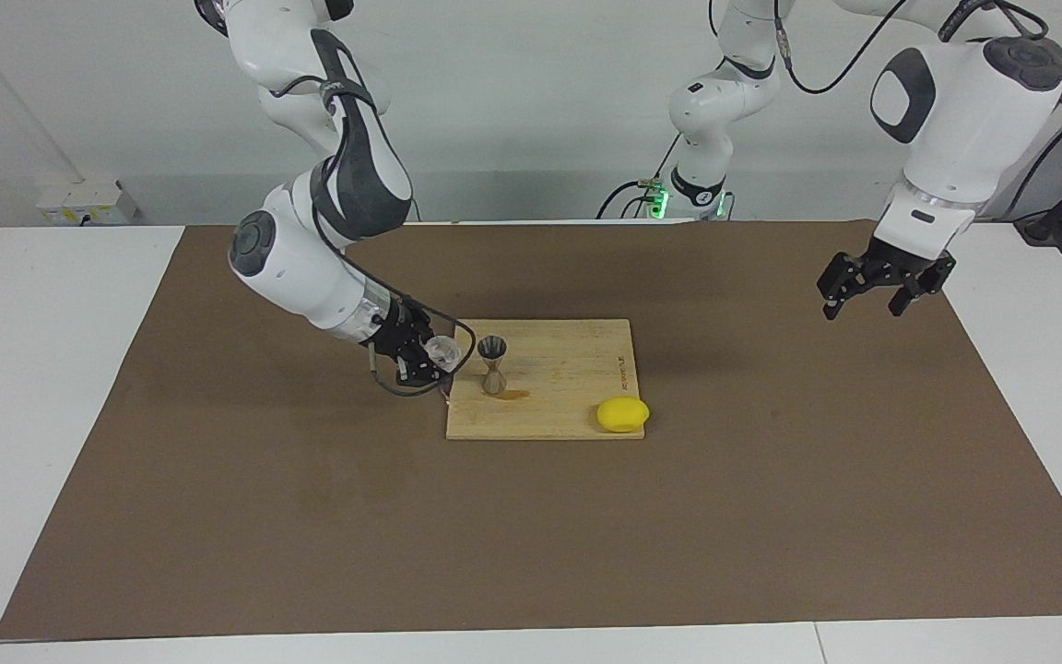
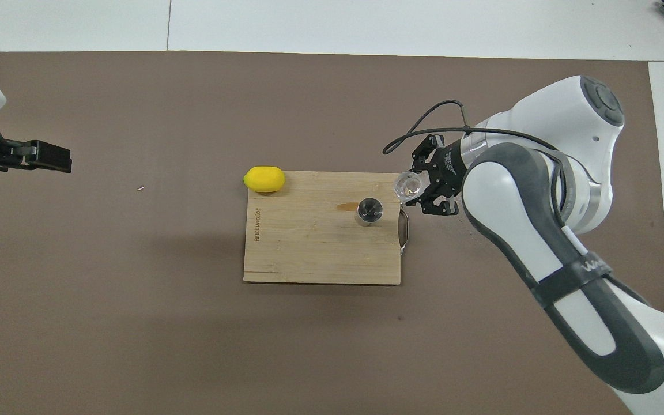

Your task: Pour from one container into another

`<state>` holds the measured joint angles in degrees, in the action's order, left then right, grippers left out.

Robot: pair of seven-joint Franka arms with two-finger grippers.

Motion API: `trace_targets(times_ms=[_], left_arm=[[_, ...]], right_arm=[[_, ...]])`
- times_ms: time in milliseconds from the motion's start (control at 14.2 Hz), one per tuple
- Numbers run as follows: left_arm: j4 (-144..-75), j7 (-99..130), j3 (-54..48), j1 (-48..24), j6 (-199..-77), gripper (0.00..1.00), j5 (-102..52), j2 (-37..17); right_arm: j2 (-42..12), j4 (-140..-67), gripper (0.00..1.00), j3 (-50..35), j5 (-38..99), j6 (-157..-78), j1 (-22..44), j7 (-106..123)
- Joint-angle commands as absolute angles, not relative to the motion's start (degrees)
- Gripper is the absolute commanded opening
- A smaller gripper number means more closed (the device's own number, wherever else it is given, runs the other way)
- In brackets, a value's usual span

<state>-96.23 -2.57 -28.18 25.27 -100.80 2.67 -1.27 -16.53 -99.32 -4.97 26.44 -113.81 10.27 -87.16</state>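
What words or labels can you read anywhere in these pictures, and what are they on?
Cutting board: a burnt-in brand mark runs along its edge at the left arm's end of the table; the letters are too small to read.
Right gripper: white lettering on its black body, too small to read.
Right arm's dark strap: a white logo, unreadable.

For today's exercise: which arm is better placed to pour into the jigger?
The right: its gripper is shut on the glass, raised beside the jigger. The left gripper waits open, empty, away from the board.
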Motion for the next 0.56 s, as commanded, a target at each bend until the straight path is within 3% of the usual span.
trace_targets(times_ms=[0, 353, 494], left_arm=[[-97.0, -5.7, -27.9, 25.8, -96.0, 1.00, 3.2, 1.0], [-97.6, -5.0, -26.6, 25.1, -95.5, 1.00, 3.1, 1.8], [-97.6, -5.5, -21.4, 20.4, -95.3, 1.00, 3.0, 2.0]], right_arm=[[-18.2, -96.3, 0.00, -4.8, 22.5, -113.6, 12.6, -90.3], [-18.0, -96.3, 0.00, -4.9, 18.6, -112.9, 13.1, -90.4], [-18.0, -96.3, 0.00, -4.9, 16.1, -112.9, 14.1, -90.4]])
